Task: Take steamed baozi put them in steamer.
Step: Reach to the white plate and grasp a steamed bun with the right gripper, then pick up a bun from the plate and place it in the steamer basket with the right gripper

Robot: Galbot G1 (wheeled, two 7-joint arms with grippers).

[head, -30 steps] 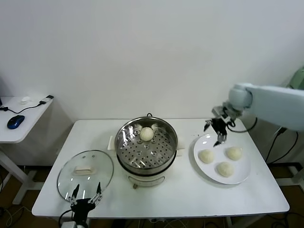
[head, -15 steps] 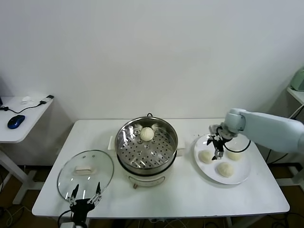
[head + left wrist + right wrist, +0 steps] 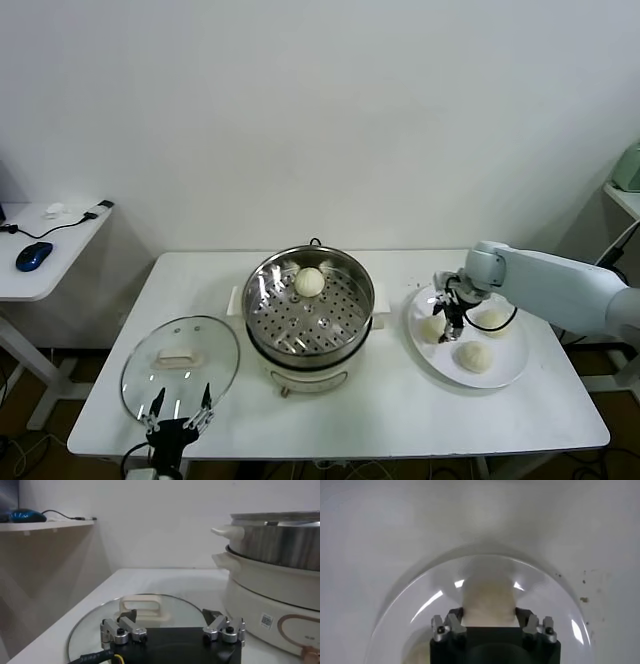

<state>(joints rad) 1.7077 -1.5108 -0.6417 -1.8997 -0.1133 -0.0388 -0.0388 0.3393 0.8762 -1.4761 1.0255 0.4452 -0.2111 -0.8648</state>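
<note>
Four steamed baozi in all, listed left to right. Glass lid [image 3: 180, 361]: flat on the near-left of the table [image 3: 390, 415], white handle up. Left gripper [image 3: 177, 415]: parked at the table's near edge beside the lid, fingers spread wide, its arm cut off by the frame. Steamer [image 3: 309, 308]: centre of the table; one bun [image 3: 308, 282] sits on the far part of its perforated tray. A small label and a ring mark show on the steamer's base [image 3: 272, 622], writing too small to read. White plate [image 3: 505, 369]: right of the steamer, holding three buns. Right gripper [image 3: 489, 614]: down on the leftmost plate bun [image 3: 488, 600], fingers pinching its sides; the bun's lower half is hidden behind the gripper body. The buns are round domes with no long axis.
</note>
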